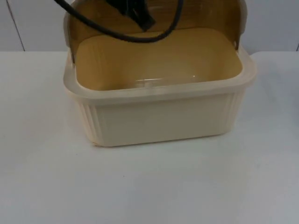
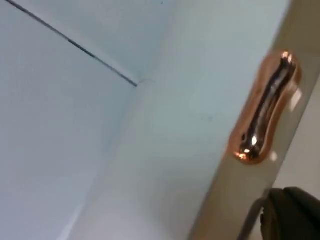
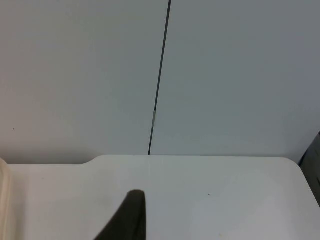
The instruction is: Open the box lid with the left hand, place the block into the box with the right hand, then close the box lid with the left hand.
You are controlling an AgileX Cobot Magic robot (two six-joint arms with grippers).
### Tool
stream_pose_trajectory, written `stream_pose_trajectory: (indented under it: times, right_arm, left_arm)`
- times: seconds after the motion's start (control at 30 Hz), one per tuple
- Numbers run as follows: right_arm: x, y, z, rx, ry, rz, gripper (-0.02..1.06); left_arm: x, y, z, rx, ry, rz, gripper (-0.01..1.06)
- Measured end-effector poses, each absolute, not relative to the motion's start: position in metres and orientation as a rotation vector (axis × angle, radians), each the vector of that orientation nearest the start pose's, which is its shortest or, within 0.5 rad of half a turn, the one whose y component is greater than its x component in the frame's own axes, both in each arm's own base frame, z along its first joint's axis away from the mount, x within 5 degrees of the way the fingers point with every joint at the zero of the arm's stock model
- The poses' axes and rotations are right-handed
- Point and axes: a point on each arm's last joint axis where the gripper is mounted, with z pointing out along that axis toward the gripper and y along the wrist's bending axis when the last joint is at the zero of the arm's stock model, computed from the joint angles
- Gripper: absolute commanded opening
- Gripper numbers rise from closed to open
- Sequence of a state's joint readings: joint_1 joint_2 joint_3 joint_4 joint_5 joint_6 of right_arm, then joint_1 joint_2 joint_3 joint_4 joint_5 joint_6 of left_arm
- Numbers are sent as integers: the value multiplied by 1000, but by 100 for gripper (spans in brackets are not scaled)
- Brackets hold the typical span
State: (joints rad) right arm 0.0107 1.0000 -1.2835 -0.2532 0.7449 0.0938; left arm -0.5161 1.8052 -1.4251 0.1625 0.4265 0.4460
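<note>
A cream plastic box [image 1: 159,116] with ribbed corners stands in the middle of the white table. Its tan lid [image 1: 205,18] is swung up and stands upright behind the opening, so I look onto the box's pale floor. My left gripper [image 1: 140,16] hangs at the lid's upper edge, near the middle. In the left wrist view the lid's edge [image 2: 220,200] runs close by, carrying a shiny copper handle [image 2: 265,107]. My right gripper [image 3: 127,217] is over bare table to the right of the box, whose rim [image 3: 4,200] just shows beside it.
The grey partition wall [image 3: 225,75] with a dark vertical seam closes off the table behind the box. White table top [image 1: 149,186] stretches in front of the box and to both sides of it.
</note>
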Motion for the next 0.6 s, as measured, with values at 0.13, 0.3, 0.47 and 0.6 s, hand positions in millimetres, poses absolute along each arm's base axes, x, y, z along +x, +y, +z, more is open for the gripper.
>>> stream_pose_trajectory:
  times: [0.13,0.3,0.47,0.6]
  right_arm:
    - [190,-13,461,13,1930,-220,105]
    - [190,-13,461,13,1930,-220,105]
    - [190,-13,461,13,1930,-220,105]
    - [190,-13,461,13,1930,-220,105]
  left_arm:
    - [348,-197,308,995,2040,-75,0]
    - [328,-189,340,783,2097,-223,0]
    - [309,-177,377,670,2018,-267,0]
    - [295,-165,405,621,1923,-244,0]
